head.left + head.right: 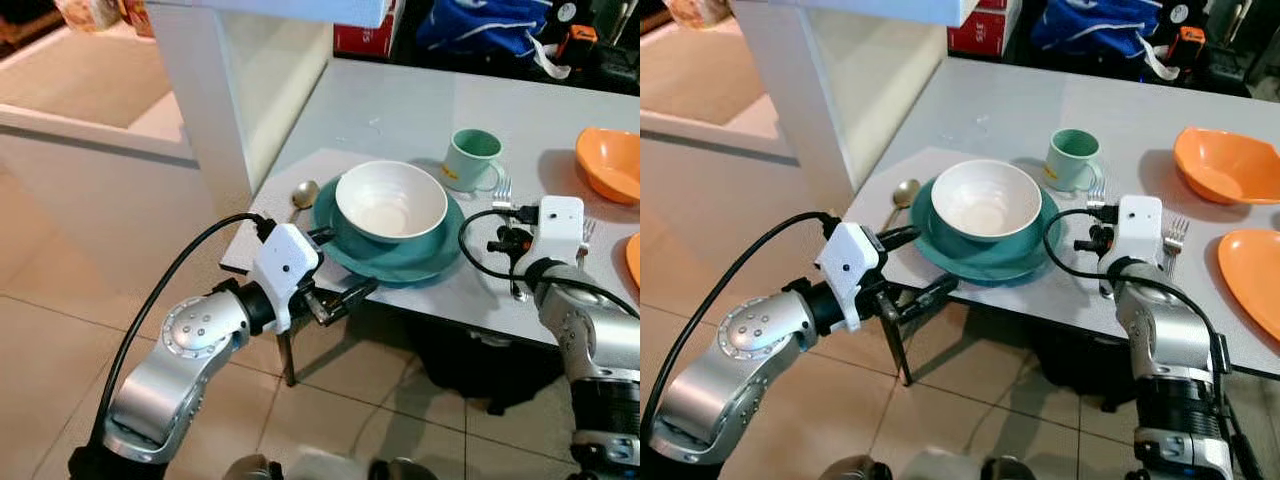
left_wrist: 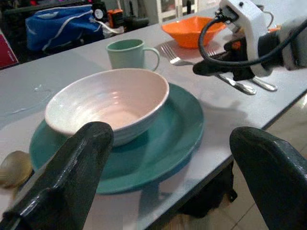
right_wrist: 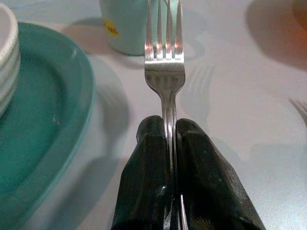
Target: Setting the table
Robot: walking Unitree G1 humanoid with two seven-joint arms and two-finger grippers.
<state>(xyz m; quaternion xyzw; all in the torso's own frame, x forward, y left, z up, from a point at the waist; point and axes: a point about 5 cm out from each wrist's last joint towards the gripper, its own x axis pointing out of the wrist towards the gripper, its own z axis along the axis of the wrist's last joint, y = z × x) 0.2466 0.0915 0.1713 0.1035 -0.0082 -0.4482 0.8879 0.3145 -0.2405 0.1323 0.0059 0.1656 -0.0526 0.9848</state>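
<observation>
A white bowl point(image 1: 390, 200) sits on a teal plate point(image 1: 425, 258) near the table's front left corner. A spoon point(image 1: 303, 193) lies left of the plate, and a mint green mug point(image 1: 472, 158) stands behind it to the right. My left gripper point(image 1: 345, 265) is open at the table's front edge, just before the plate, with nothing between its fingers. To the right of the plate, my right gripper point(image 3: 167, 125) is shut on the handle of a fork point(image 3: 164, 72), whose tines point toward the mug. A second fork point(image 1: 1175, 235) lies further right.
An orange bowl point(image 1: 610, 160) and an orange plate point(image 1: 1250, 280) are at the table's right side. A white pillar point(image 1: 205, 100) stands close by the table's left corner. A blue bag point(image 1: 480, 25) lies beyond the far edge. Tiled floor lies below.
</observation>
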